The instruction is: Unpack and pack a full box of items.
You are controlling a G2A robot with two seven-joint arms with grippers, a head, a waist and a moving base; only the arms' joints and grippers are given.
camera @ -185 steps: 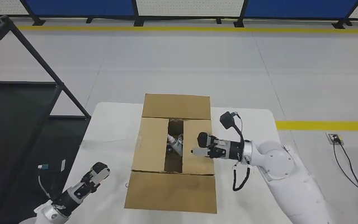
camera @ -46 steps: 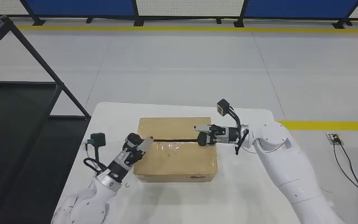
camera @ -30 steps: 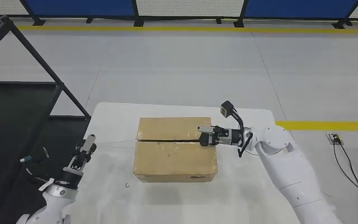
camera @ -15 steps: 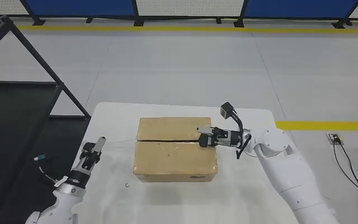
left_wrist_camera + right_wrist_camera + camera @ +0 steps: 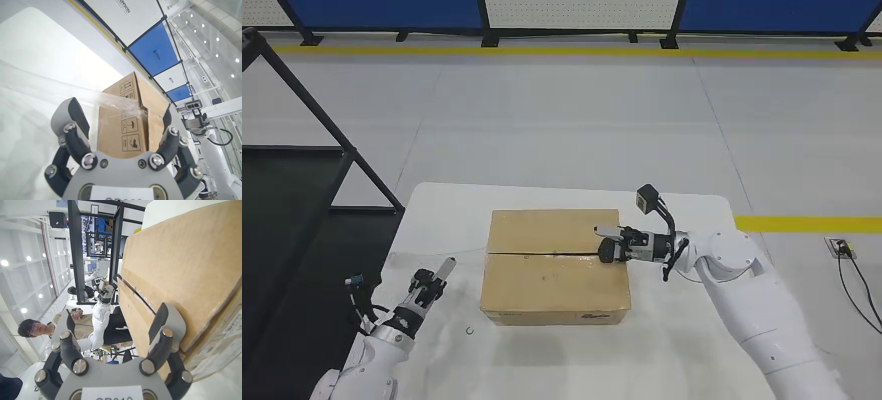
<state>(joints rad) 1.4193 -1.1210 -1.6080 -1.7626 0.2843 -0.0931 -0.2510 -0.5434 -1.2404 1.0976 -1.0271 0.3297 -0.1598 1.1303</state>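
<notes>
Brown cardboard box point(image 5: 557, 268) sits shut in the middle of the white bench point(image 5: 442, 215). Its long axis and the seam point(image 5: 542, 251) between its top flaps run across from my left side to my right. My left gripper point(image 5: 121, 104), fingers spread with nothing between them, hovers over the bench just off the box's left end and points at it. A strip of clear tape point(image 5: 113, 103) stretches out from that end of the seam over the bench. My right gripper point(image 5: 115, 309) is at the seam's other end, also spread, with one pad lying on the box top. I judge the loose tape is the left arm's job, since it is nearer.

Six seconds ago the flaps stood open with items showing; now they are closed. A second and a half ago the left gripper was on the box top, then it drew far out; it is now nearer again. The right gripper has barely shifted.
</notes>
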